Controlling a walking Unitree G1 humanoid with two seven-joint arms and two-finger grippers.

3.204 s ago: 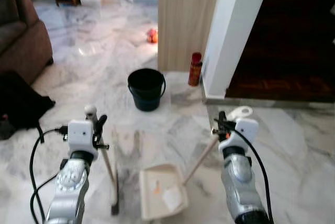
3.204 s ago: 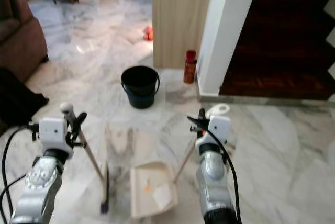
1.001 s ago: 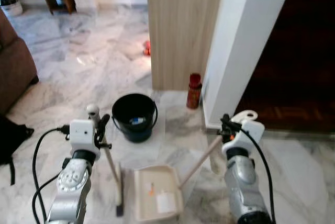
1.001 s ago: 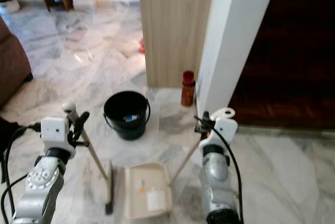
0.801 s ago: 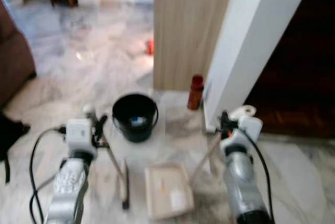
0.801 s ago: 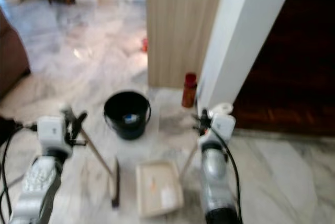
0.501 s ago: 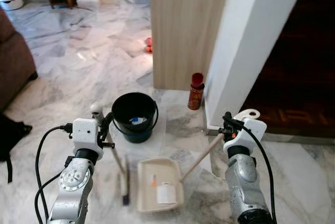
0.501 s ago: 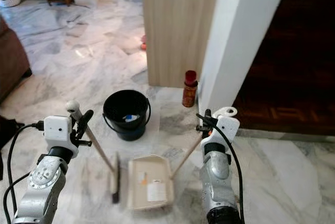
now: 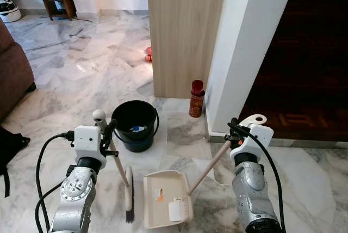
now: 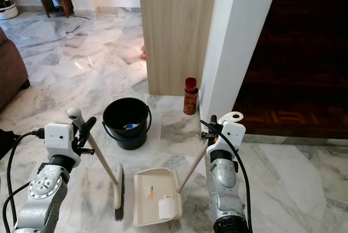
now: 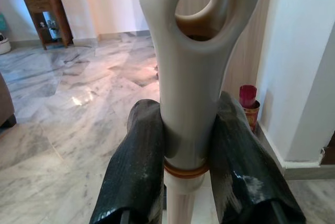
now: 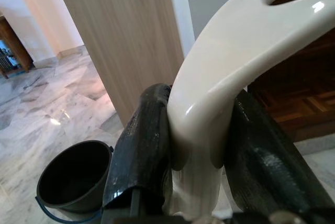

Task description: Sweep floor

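Note:
My left gripper [image 9: 107, 129] is shut on the cream handle of a broom [image 9: 121, 170], whose dark bristle head [image 9: 129, 204] rests on the marble floor. My right gripper [image 9: 234, 130] is shut on the long handle of a cream dustpan [image 9: 166, 204], which lies flat on the floor to the right of the bristles. The pan holds a white scrap of paper [image 9: 175, 210] and a small orange bit [image 9: 159, 193]. A black bucket [image 9: 134, 125] with something blue inside stands just beyond the broom. In the wrist views the fingers [image 11: 137, 166] clamp the broom grip and the fingers [image 12: 144, 145] clamp the dustpan grip.
A wood-panelled wall [image 9: 185, 31] and a white pillar [image 9: 247, 48] rise ahead. A red can [image 9: 196, 98] stands at their foot. A dark wood floor [image 9: 304, 80] lies to the right, a brown sofa [image 9: 12, 75] and a black bag [image 9: 8, 146] to the left.
The camera has moved closer to the bucket and wall. Both grippers still hold the broom and the dustpan, with the same litter lying in the pan.

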